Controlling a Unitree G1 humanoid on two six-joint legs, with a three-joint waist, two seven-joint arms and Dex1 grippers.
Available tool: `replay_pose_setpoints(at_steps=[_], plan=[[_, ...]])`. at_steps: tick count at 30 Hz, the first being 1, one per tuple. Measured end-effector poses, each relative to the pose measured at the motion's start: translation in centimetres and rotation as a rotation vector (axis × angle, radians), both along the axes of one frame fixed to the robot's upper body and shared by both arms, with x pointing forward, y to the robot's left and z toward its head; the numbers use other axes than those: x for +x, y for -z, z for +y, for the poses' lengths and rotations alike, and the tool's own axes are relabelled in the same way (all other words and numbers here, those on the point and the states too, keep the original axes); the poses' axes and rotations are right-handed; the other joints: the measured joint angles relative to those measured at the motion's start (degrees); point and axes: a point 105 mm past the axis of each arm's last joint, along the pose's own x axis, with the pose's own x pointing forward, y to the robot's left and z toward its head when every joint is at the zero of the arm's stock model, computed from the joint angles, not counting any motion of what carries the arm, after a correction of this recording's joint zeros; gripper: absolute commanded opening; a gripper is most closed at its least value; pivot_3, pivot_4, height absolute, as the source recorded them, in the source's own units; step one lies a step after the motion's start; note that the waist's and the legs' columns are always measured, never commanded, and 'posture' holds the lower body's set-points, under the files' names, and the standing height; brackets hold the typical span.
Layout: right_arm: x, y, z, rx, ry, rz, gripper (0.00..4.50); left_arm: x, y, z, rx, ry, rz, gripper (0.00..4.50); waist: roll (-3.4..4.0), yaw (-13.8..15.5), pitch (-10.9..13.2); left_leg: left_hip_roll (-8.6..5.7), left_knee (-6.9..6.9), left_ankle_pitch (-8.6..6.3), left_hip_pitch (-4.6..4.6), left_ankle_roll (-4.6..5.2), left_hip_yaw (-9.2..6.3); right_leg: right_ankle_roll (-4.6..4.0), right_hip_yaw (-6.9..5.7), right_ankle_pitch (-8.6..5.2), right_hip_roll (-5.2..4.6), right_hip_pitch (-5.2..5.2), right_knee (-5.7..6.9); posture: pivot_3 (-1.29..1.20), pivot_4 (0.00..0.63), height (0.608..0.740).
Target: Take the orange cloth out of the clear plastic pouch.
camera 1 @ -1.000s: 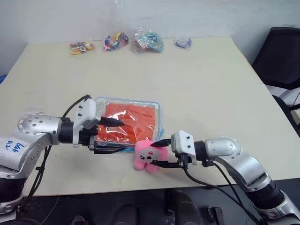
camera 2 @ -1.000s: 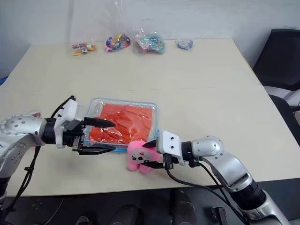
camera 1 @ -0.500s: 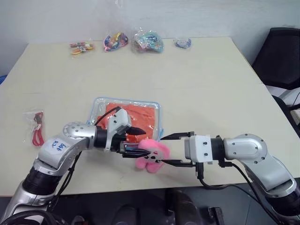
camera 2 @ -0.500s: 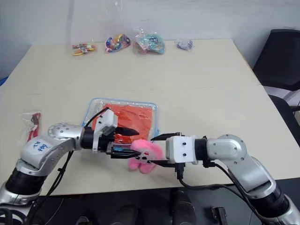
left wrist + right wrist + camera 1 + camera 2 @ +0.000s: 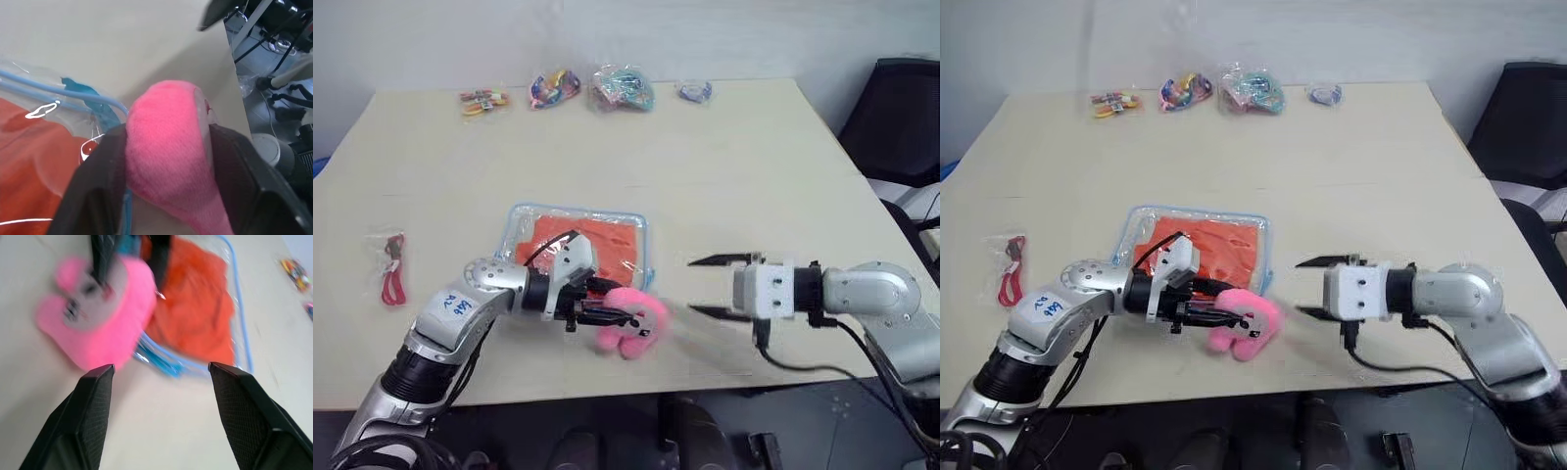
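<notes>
One flat clear plastic pouch (image 5: 576, 245) with light-blue edging lies on the beige surface (image 5: 724, 176), and one bright-orange folded cloth (image 5: 578, 247) sits inside it. One small pink plush toy (image 5: 631, 321) lies at the pouch's near right corner. Four small bags of colourful items (image 5: 556, 86) line the far edge; one red packet (image 5: 389, 266) lies at the left. The left pincer (image 5: 612, 315) reaches rightward, pinching the toy. The right pincer (image 5: 710, 286), spread and empty, points left, apart from the toy, over bare surface.
</notes>
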Motion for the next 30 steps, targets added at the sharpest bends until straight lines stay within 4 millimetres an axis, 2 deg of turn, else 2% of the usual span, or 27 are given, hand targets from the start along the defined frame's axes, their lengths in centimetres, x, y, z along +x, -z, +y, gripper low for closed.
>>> replay_pose_setpoints(at_steps=[3,6,15,25,28,30], plan=[[1.6,0.8,1.2,-0.013,-0.021,-0.074,3.20,0.0,-0.2,0.1,-0.003,0.006,0.001,0.89,0.00,-0.1,0.0,0.04,-0.03,0.01,0.01,-0.02,0.01,-0.03,-0.02,-0.02,0.03,-0.05,0.03,0.00,0.150,0.740],[2.6,2.5,2.8,-0.047,-0.067,-0.123,3.20,0.1,-0.4,0.1,-0.001,0.005,0.000,0.06,0.01,-0.2,0.0,0.04,0.01,0.01,0.03,-0.02,0.03,-0.03,-0.03,-0.02,0.02,-0.08,0.05,0.00,0.150,0.740],[2.8,3.4,5.0,-0.051,-0.176,-0.212,3.20,0.2,-0.9,1.3,0.030,-0.029,0.001,0.01,0.01,-0.2,0.0,0.06,0.14,0.01,0.06,-0.03,-0.19,-0.03,-0.17,-0.02,-0.03,-0.13,0.05,0.00,0.150,0.740],[4.0,3.1,6.8,-0.062,-0.242,-0.308,3.20,-0.7,-0.6,1.0,0.030,-0.027,0.012,0.01,0.01,-0.3,0.0,0.07,0.14,0.02,0.04,-0.04,-0.24,-0.05,-0.12,-0.03,-0.05,-0.13,0.05,0.00,0.150,0.740],[4.3,3.4,6.8,-0.065,-0.248,-0.303,2.59,-0.7,-0.7,1.2,0.024,-0.040,0.013,0.00,0.01,-0.2,0.0,0.07,0.15,0.02,0.02,-0.04,-0.25,-0.05,-0.12,-0.03,-0.06,-0.14,0.04,0.00,0.150,0.740],[4.1,3.7,7.1,-0.067,-0.267,-0.297,1.91,-0.7,-0.6,1.3,0.024,-0.049,0.015,0.00,0.01,-0.3,0.0,0.07,0.15,0.02,0.03,-0.04,-0.26,-0.05,-0.12,-0.03,-0.06,-0.13,0.04,0.00,0.150,0.740]])
